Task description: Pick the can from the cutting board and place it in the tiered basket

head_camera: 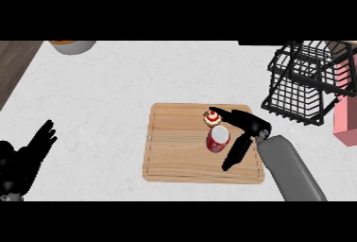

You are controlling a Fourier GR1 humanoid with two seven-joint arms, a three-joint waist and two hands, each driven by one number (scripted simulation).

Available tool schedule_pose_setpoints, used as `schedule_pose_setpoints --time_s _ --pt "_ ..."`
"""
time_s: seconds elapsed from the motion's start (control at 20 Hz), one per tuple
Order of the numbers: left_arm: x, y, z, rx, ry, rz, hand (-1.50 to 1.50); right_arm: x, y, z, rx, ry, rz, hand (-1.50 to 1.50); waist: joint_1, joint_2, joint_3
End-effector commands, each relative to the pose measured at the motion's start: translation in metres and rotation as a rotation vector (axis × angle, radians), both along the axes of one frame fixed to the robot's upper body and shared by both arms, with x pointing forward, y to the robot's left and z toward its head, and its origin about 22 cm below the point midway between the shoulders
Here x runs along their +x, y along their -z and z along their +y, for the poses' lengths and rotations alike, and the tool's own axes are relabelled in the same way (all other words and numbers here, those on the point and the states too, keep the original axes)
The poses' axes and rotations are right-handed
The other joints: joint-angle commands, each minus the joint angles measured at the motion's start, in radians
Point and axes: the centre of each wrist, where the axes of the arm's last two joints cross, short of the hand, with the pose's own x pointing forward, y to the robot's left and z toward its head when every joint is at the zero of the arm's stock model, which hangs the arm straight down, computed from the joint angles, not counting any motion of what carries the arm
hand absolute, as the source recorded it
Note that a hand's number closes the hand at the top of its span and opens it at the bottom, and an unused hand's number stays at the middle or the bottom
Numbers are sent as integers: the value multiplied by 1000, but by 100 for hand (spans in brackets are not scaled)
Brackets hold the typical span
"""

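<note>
White, faintly marbled stone forms the bench [140, 75], which fills most of the head view, with a strip of dark wood seen along its far left edge. Next in size, a pale wooden cutting board [181, 160] is laid on the bench a little right of centre, its grain running left to right. At the far right a black wire tiered basket [303, 82] is stood on the bench, just off the board's far right corner, and a pink block [345, 118] is seen just beside it at the right edge.

The right forearm [293, 170] is brought in from the near right, and the right hand [245, 124] is held over the right part of the board. Its fingers are spread apart: some are stretched left above the can, others are pointed down towards the near side, and nothing is clasped. The left hand [31, 153] is rested at the near left edge, fingers straight and raised.

A grey bowl [72, 46] is partly shown at the far left. The red can [218, 140], with a white top, is stood on the board just left of the right hand. A small cupcake [211, 118] with a red top is set just beyond the can, under the fingertips.
</note>
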Motion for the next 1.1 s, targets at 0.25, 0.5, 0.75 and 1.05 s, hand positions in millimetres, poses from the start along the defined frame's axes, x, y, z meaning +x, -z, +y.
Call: schedule_pose_setpoints --time_s 0.25,0.5,0.75,1.05 --pt "19 -17 -4 3 1 -17 0 2 14 20 23 -73 60 -150 0 4 2" --pt "10 -6 -5 -8 13 12 0 -14 11 22 94 -61 -97 150 -3 3 1" --pt "-2 6 -13 11 1 12 0 -12 3 43 135 33 -126 150 -1 3 1" --pt "2 6 0 -6 1 7 0 -11 -22 61 -79 231 -312 150 2 0 -1"
